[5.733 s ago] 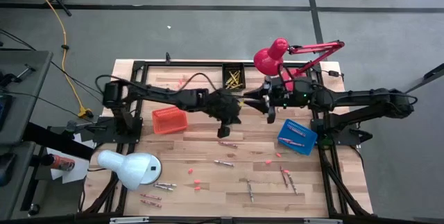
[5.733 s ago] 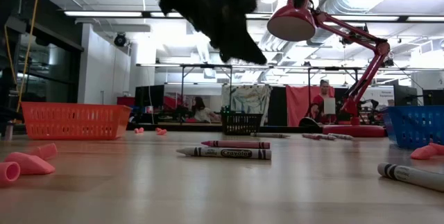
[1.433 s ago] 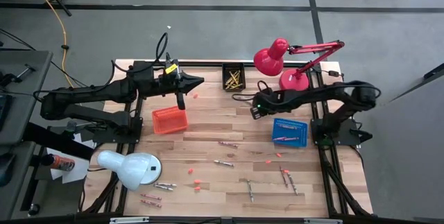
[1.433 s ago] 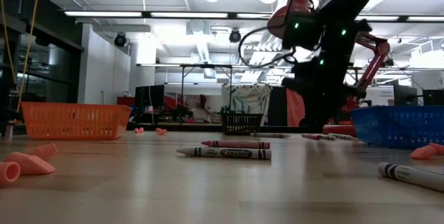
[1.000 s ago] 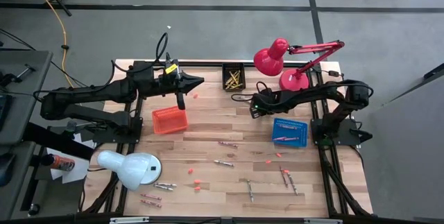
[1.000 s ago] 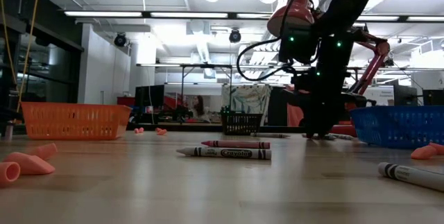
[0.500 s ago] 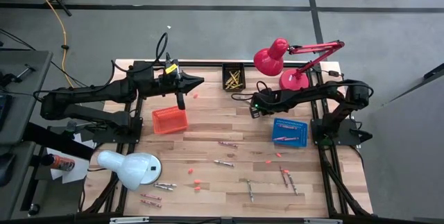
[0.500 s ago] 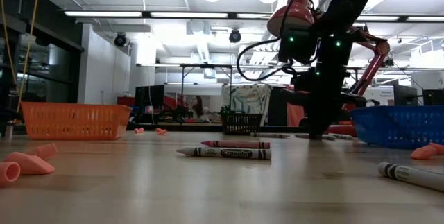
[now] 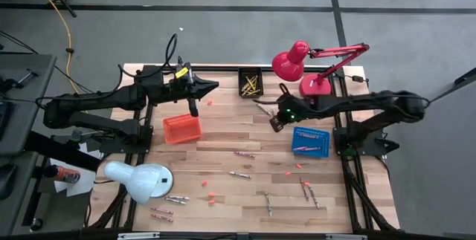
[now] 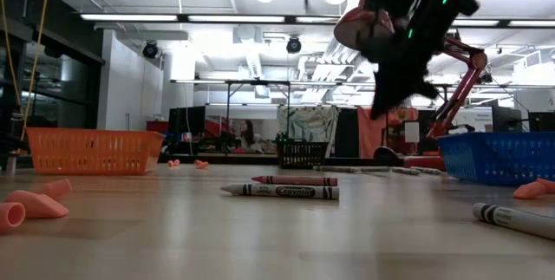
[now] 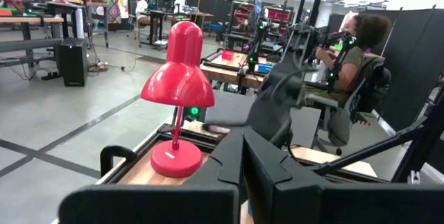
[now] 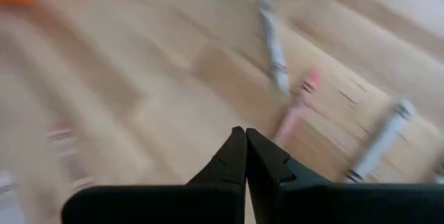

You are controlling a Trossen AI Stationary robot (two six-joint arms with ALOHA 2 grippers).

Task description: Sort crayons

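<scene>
While the left gripper (image 9: 195, 111) waits at upper left, fingers together, the right gripper (image 9: 274, 123) hangs mid-frame, fingers together on nothing. Crayons (image 9: 244, 154) lie scattered lower centre of the surface (image 9: 223, 132). Likely a missed pick; next: reopen, realign over one.

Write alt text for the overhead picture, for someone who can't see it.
Overhead view of a wooden table where two dark robot arms sort crayons: the right tool, shut and empty, hangs beside a blue basket, while the left tool, also shut, waits above an orange basket. Loose crayons lie scattered across the near half.
</scene>
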